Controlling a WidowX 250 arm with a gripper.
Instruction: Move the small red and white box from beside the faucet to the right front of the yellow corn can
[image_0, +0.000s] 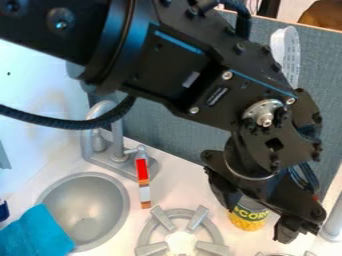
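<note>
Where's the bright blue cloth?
The bright blue cloth lies at the lower left of the camera view, over the lower-left rim of the round grey sink bowl.

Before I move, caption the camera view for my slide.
Open claw at a yellow-labelled can, beside a grey burner; sink and blue cloth at picture left.

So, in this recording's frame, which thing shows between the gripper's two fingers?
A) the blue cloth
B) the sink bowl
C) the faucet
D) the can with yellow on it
D: the can shows between the spread fingers of the gripper, to the right of the burner in the picture.
</note>
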